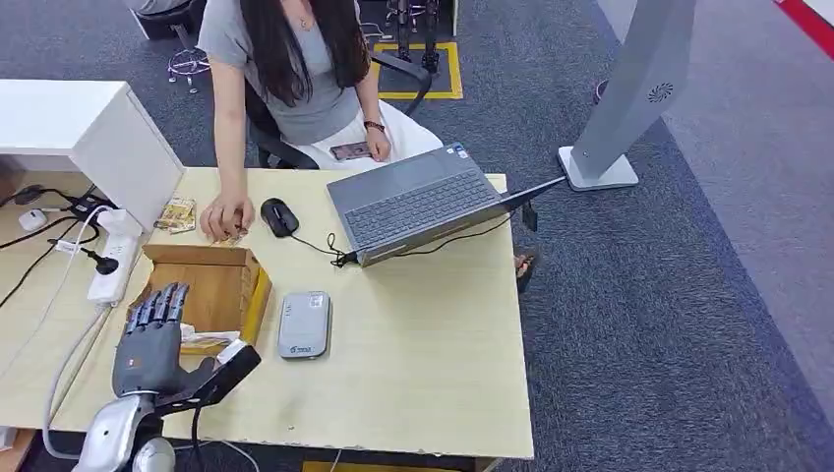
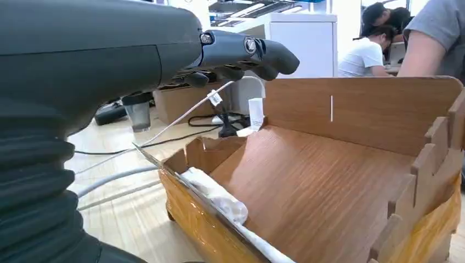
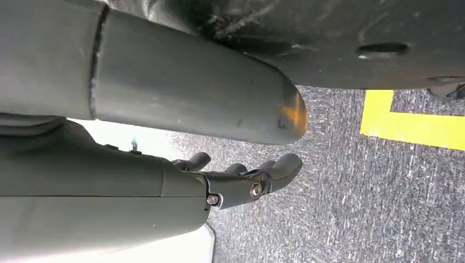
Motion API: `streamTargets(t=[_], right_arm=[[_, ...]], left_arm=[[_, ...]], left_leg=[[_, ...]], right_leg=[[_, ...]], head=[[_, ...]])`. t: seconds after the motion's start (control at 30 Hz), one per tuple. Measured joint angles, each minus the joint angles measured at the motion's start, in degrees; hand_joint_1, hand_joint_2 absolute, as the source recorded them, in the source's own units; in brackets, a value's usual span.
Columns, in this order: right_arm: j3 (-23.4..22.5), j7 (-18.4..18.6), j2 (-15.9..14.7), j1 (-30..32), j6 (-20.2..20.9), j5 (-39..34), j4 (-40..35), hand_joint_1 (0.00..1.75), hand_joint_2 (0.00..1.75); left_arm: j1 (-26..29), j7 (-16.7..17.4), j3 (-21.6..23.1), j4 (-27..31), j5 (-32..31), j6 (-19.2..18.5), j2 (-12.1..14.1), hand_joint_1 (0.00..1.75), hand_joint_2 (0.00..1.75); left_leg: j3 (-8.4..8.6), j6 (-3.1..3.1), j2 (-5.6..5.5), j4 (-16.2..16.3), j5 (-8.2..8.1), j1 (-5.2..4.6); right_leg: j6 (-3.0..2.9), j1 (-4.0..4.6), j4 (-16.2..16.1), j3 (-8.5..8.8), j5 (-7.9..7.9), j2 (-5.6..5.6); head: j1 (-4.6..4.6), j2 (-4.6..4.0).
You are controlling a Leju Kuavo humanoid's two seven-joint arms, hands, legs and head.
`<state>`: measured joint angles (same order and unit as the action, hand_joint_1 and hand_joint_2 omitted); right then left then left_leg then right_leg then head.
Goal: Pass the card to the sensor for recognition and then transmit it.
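My left hand (image 1: pixel 149 339) hovers over the near end of an open wooden box (image 1: pixel 224 258) at the table's left front, fingers stretched out and apart, thumb pointing right, holding nothing. A white wrapped item (image 1: pixel 204 340) lies at the box's near end, just beside my thumb. In the left wrist view my fingers (image 2: pixel 241 52) reach above the box (image 2: pixel 351 181), and the white wrapped item (image 2: pixel 216 196) lies along its near wall. The grey flat sensor (image 1: pixel 303 324) rests on the table right of the box. My right hand (image 3: pixel 241 178) hangs over the carpet, fingers loosely curved, holding nothing.
A person sits across the table with one hand (image 1: pixel 226 218) on it near a black mouse (image 1: pixel 278 216). An open laptop (image 1: pixel 413 202) stands at the far middle. A power strip and cables (image 1: pixel 108 270) lie left of the box. A grey kiosk stand (image 1: pixel 629 98) stands on the floor at right.
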<state>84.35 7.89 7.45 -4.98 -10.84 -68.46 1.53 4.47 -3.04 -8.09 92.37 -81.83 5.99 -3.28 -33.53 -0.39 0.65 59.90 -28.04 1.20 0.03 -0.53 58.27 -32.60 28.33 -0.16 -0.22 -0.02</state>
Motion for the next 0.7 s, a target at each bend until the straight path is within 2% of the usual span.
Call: streamTargets(t=[0.3, 0.7], right_arm=[[0.5, 0.0, 0.0, 0.0, 0.0, -0.7, 0.0, 0.0, 0.0], [1.1, 0.0, 0.0, 0.0, 0.0, -0.9, 0.0, 0.0, 0.0]], left_arm=[[0.0, -0.3, -0.6, 0.0, 0.6, -1.9, 0.0, 1.75, 1.75], [0.0, -0.7, -0.7, 0.0, 1.1, -2.5, 0.0, 1.75, 1.75]], left_leg=[[0.0, 0.0, 0.0, 0.0, 0.0, 0.0], [0.0, 0.0, 0.0, 0.0, 0.0, 0.0]], right_leg=[[0.0, 0.0, 0.0, 0.0, 0.0, 0.0], [0.0, 0.0, 0.0, 0.0, 0.0, 0.0]], head=[[0.0, 0.0], [0.02, 0.0]])
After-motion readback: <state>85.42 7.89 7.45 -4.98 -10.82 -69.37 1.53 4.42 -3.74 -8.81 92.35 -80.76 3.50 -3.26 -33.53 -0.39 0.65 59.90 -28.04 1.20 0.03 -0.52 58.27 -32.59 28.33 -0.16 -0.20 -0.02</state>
